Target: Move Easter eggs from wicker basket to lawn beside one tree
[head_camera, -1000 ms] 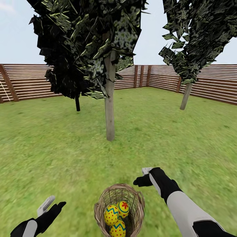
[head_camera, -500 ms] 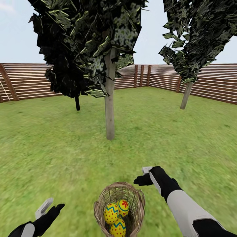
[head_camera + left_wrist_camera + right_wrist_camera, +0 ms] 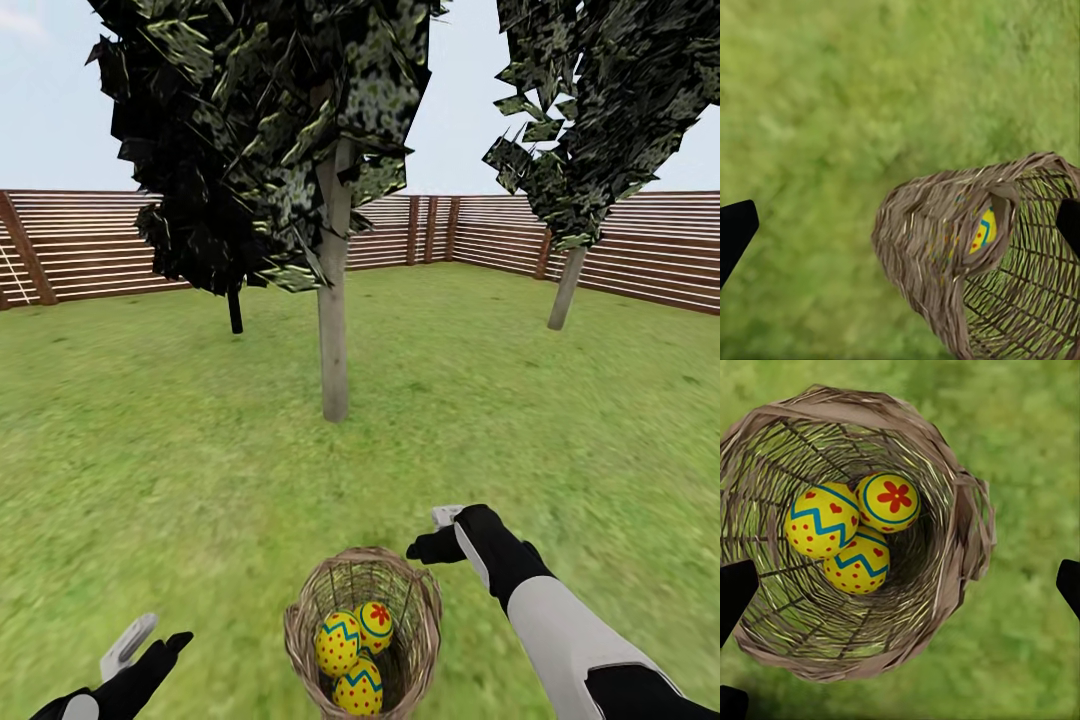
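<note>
Trouble loomed if the right gripper (image 3: 437, 533), fingers spread wide above the tan wicker basket (image 3: 420, 600) holding three yellow zigzag-striped eggs (image 3: 853, 529), snagged its rim and tipped it on the grass.

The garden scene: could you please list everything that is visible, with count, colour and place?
Easter eggs: three, yellow with red marks and blue zigzags, all inside the basket.
Wicker basket: one, tan-brown, on the lawn between the two arms.
Lawn: one, green, across the whole ground.
Pale-trunk trees: two, grey-beige trunks with dark green crowns; one straight ahead, one farther right near the fence.
Thin dark tree: one, black trunk, behind and left of the near tree.
Fence: one, brown wooden slats, along the back.
Left gripper: black, open, left of the basket.
Right gripper: black, open, above the basket's right side.
</note>
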`<state>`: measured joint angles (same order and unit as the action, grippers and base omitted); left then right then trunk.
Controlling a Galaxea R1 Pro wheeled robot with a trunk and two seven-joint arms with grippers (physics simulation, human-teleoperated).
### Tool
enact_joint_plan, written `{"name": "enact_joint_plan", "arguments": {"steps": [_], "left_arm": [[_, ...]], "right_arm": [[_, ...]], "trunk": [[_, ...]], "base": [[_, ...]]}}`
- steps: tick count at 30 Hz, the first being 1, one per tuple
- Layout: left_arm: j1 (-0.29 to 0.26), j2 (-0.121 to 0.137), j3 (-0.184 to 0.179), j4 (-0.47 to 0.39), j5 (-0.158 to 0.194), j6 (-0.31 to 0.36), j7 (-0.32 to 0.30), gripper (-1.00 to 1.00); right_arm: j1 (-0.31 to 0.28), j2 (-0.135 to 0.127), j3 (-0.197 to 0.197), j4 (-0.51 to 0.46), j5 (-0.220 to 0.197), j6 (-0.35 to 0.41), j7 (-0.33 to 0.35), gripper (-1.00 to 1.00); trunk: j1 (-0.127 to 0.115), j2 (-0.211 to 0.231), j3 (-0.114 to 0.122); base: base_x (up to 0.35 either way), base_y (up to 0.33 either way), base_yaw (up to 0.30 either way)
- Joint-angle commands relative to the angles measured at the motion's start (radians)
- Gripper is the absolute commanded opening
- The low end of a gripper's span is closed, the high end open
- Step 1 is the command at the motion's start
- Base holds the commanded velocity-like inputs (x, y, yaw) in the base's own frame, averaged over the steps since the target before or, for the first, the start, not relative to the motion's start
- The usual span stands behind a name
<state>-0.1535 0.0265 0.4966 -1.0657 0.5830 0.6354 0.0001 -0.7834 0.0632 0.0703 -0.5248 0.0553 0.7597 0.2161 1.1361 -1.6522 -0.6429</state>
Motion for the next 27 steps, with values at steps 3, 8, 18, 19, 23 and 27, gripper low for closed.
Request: {"name": "enact_joint_plan", "arguments": {"steps": [3, 8, 18, 19, 23, 27], "left_arm": [[0.0, 0.0, 0.002, 0.0, 0.004, 0.006, 0.0, 1.0], [0.0, 0.0, 0.002, 0.001, 0.005, 0.006, 0.0, 1.0], [0.0, 0.0, 0.002, 0.001, 0.005, 0.006, 0.001, 1.0], [0.0, 0.0, 0.002, 0.001, 0.005, 0.006, 0.001, 1.0], [0.0, 0.0, 0.002, 0.002, 0.005, 0.006, 0.001, 1.0], [0.0, 0.0, 0.002, 0.002, 0.005, 0.006, 0.001, 1.0]], "right_arm": [[0.0, -0.001, 0.002, -0.002, 0.006, 0.004, 0.005, 1.0], [0.0, -0.002, 0.002, -0.003, 0.006, 0.004, 0.006, 1.0], [0.0, -0.002, 0.002, -0.003, 0.007, 0.004, 0.006, 1.0], [0.0, -0.002, 0.002, -0.003, 0.007, 0.004, 0.006, 1.0], [0.0, -0.002, 0.002, -0.003, 0.008, 0.004, 0.006, 1.0], [0.0, -0.002, 0.003, -0.003, 0.008, 0.004, 0.006, 1.0]], "trunk": [[0.012, -0.022, -0.01], [0.031, -0.057, -0.026], [0.069, -0.127, -0.057], [0.073, -0.134, -0.061], [0.088, -0.162, -0.073], [0.104, -0.19, -0.086]], "base": [[0.0, 0.0, 0.0], [0.0, 0.0, 0.0], [0.0, 0.0, 0.0], [0.0, 0.0, 0.0], [0.0, 0.0, 0.0], [0.0, 0.0, 0.0]]}}
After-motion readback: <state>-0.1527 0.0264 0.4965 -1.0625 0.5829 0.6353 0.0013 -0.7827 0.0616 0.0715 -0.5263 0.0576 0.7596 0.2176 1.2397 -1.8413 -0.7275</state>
